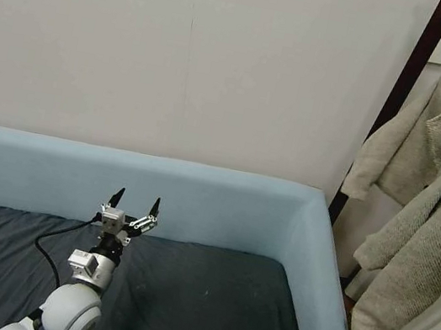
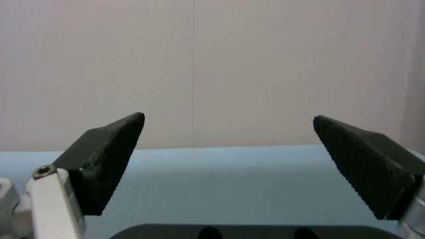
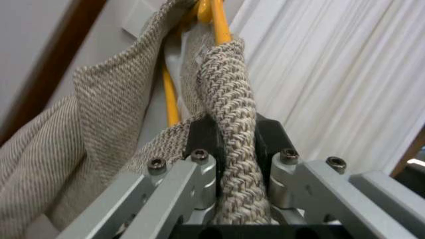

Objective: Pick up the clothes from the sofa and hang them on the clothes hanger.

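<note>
The chief risk here is that the cardigan gets dragged back off its support. The right gripper [image 3: 229, 144] is clamped narrowly on a thick rolled fold of the grey knit cardigan [image 3: 99, 129]. That fold runs straight on from between the fingers to the yellow hanger [image 3: 219, 22], just past the fingertips. If the arm draws away before the grip loosens, the taut knit would likely pull on the hanger and could tilt it or slide a shoulder off. The loose, coarse weave is a second hazard. As the fingers part it could catch on a pad's edge or on the screws set just behind them, and the cloth would then follow the gripper. In the head view the cardigan hangs in heavy, uneven folds beside the dark rack post [image 1: 401, 86], so its own weight could finish any slip that begins. Whether it sits squarely on both arms of the hanger cannot be told.

The fold lies directly between the two black fingers [image 3: 201, 134], touching both and filling the gap. The rest of the cardigan spreads to one side of the fingers and beyond them, with a white curtain [image 3: 332, 74] behind.

The left gripper [image 1: 136, 201] is held over the blue sofa [image 1: 199, 191], well apart from the cardigan. Its fingers are spread wide with nothing between them.
</note>
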`<state>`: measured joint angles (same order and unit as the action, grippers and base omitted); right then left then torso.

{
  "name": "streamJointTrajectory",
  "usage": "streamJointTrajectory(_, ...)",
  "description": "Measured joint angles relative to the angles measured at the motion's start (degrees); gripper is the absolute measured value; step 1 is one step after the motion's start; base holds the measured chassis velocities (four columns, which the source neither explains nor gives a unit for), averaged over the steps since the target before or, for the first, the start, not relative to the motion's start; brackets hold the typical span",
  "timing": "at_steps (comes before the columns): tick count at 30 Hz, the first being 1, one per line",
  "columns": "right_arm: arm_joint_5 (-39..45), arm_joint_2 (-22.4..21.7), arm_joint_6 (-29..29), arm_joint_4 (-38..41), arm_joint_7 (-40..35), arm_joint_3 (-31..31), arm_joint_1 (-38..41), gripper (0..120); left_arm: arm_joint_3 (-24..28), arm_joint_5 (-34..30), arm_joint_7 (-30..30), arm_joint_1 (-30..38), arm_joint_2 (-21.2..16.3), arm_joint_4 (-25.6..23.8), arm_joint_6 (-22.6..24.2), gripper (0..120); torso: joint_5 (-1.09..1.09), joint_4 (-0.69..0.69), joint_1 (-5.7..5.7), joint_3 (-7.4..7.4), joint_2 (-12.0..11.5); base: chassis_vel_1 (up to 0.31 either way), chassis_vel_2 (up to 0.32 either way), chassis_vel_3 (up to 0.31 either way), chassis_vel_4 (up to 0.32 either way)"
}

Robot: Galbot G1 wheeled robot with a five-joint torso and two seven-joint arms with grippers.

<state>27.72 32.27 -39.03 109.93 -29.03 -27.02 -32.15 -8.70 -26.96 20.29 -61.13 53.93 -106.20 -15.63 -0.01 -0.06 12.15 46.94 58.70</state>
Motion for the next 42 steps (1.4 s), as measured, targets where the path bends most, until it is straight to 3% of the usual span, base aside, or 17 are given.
streamJointTrajectory(3,-15.25,2.58,1.93,-6.99,3.98,2.01,2.18,9,-0.28,0.00,0.02,-0.27,-0.33,0.06,-0.10,100,0.00,-0.04,0.00,0.00,0.00,0.000,0.000,0.000,0.000)
streamJointTrajectory(17,-27.89,11.93,16.23,-15.69,6.10,3.79,4.55,9,1.33,-0.12,0.09,1.39,0.56,2.35,0.91,100,-0.02,-0.04,0.00,0.00,0.00,0.000,0.000,0.000,0.000)
streamJointTrajectory(24,-32.09,17.74,22.51,-21.47,6.84,4.51,6.36,9,1.76,-0.37,0.35,2.29,0.59,3.13,1.65,100,0.01,-0.02,0.00,0.01,0.00,0.000,0.000,0.000,0.000)
streamJointTrajectory(28,-34.10,20.79,26.02,-27.63,6.88,6.32,11.16,9,1.85,-0.46,0.48,2.40,0.41,3.70,1.81,100,-0.02,-0.02,0.00,0.00,0.00,0.000,0.000,0.000,0.000)
streamJointTrajectory(42,-33.83,24.01,25.15,-35.86,5.56,9.78,21.36,9,1.57,-0.27,0.54,1.34,0.88,3.21,2.03,100,-0.01,-0.03,0.00,0.00,0.00,0.000,0.000,0.000,0.000)
